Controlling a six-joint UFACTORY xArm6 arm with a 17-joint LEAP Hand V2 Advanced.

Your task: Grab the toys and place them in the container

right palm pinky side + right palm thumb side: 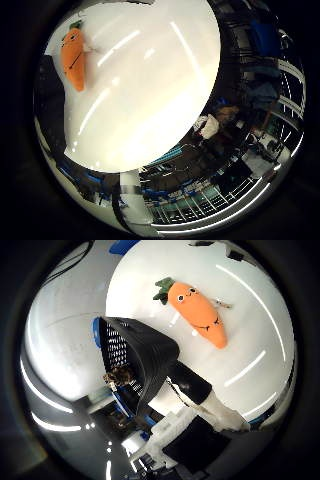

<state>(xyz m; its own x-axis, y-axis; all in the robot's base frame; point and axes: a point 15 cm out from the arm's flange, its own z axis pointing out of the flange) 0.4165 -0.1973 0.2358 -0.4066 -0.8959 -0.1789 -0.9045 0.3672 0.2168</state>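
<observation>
Both views look out from the palm, well above a glossy white table [150,90]. Little-finger side faces the tabletop and past its edge into the room — plush carrot [74,59] near the rim. Thumb side faces the same table, carrot nearer centre, black mesh container [135,357] closer in, hand [200,405] parts intruding. Shared: table and carrot.

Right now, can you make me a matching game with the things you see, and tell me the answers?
Things:
1. carrot toy
2. basket
3. table
4. hand

Descriptions:
A. black with holes in its side
B. orange with a little face
C. white and black parts
D. white and shiny

Pairs: 1-B, 2-A, 3-D, 4-C
</observation>
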